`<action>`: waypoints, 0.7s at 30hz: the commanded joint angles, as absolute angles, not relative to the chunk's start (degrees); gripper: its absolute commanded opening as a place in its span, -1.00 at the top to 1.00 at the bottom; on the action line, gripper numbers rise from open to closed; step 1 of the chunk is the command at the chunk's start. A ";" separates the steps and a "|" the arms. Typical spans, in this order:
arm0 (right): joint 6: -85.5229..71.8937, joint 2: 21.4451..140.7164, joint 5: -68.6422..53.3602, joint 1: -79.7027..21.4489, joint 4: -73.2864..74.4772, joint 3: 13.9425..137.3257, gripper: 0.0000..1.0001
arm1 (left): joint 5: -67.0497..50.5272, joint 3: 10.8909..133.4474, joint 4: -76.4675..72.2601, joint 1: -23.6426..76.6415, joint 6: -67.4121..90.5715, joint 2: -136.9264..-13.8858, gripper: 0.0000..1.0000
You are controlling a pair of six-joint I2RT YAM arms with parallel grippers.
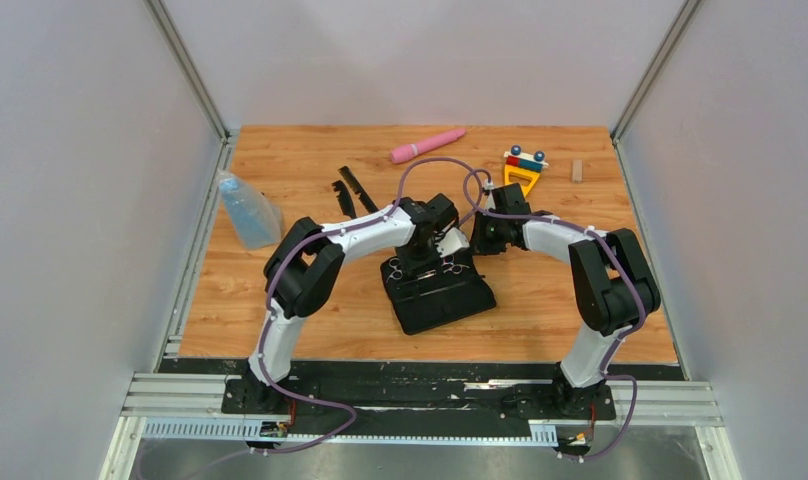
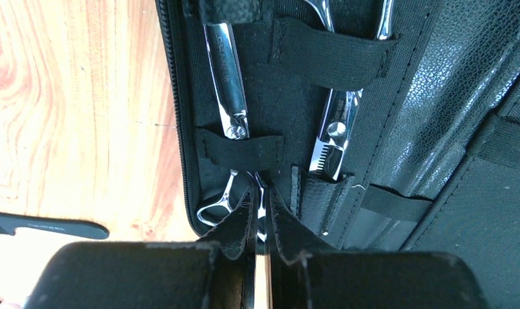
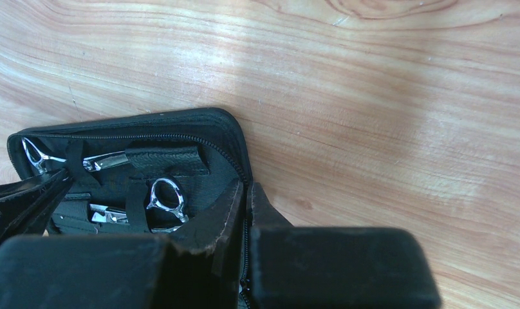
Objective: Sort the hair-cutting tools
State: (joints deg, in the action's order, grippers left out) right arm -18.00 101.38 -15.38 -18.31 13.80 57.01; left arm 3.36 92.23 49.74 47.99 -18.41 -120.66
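Plainly a lab test cell: bare grey panels at nine, twelve and three o'clock, aluminium rail at six o'clock

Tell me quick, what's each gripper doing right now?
Left gripper: closed over a scissors handle inside the case.
Right gripper: closed on the case's edge.

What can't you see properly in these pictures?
Left wrist view: fingers of the left hand hide whether it pinches the plain scissors; the top edge cuts off the handles of the thinning scissors.
Top view: combs too small to count their teeth.
Right wrist view: right hand hides part of the zip case.
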 commanded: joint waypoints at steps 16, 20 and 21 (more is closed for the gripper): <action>-18.90 101.87 -18.28 -19.02 12.48 56.30 0.94 | -2.97 97.74 46.94 48.87 -20.87 -124.86 0.59; -18.98 101.90 -18.24 -18.99 12.48 56.25 0.94 | -5.05 98.37 47.41 48.81 -19.74 -124.53 0.58; -18.98 101.89 -18.22 -19.03 12.48 56.25 0.94 | -5.38 98.53 47.36 48.85 -19.45 -124.49 0.58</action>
